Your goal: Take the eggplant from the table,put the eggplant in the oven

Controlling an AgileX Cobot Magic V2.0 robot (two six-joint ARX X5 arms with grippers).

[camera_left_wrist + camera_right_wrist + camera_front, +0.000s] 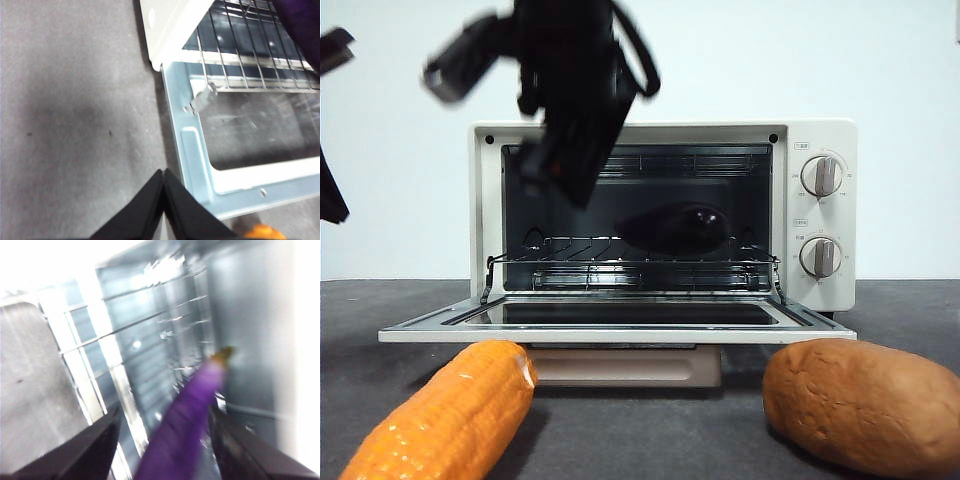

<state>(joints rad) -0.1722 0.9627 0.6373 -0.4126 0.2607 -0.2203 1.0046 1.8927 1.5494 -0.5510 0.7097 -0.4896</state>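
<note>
Eggplant [675,228] is what we find already inside the oven [665,215], lying on the wire rack [630,262] toward the right of the cavity in the front view, dark and glossy against the grey interior. The oven door [620,322] hangs fully open and level, its beige handle [625,366] showing under the front edge. Two knobs [822,175] sit one above the other on the cream panel at the right.

We see the right gripper [563,165] as the large dark shape coming down from the top of the front view, left of centre, in front of the upper left of the oven's mouth. In its own wrist view, which is blurred, its two black jaws stand apart with the purple eggplant [187,432] running up between them, its stem tip pointing into the oven; we cannot tell whether either jaw touches it.

Our left gripper [163,200] has its jaws pressed together into a closed point, holding nothing. In its wrist view it hovers over the table [75,110] just beside the corner of the open door, with the rack and a bit of purple at the upper right of that frame.

On the table in front of the oven, an orange corn cob [445,415] lies at the lower left of the front view and a brown potato [865,405] at the lower right, well apart from each other.
</note>
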